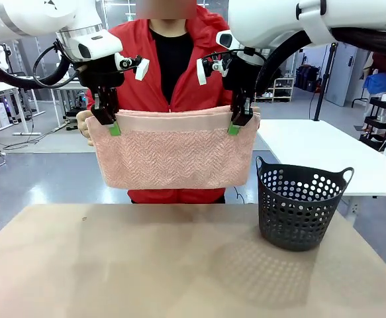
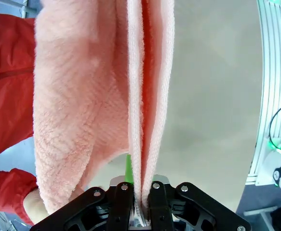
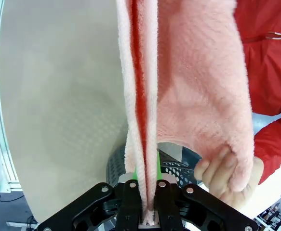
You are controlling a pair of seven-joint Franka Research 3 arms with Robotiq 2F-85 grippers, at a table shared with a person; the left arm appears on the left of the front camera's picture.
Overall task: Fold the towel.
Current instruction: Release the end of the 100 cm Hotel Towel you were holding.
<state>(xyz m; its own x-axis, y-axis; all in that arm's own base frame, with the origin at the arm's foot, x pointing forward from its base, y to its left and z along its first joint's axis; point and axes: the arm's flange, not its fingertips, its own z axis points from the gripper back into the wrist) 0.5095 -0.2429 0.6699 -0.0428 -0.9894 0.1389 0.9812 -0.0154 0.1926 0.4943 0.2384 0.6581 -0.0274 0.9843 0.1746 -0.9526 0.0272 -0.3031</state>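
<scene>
Tan tabletop up front. Quick count: one towel, two grippers, two of the person's hands, one basket.

Going left to right, the left gripper is clamped tight on the top left corner of the towel, green pads pinching the doubled layers. The towel hangs folded in the air above the tabletop's far edge, stretched flat between the two sets of jaws. The right gripper is pinched on the top right corner the same way.

The person has a hand behind the left corner and another hand behind the right one. The black perforated basket stands near the tabletop's right edge, below the towel's right end and not touching it.
</scene>
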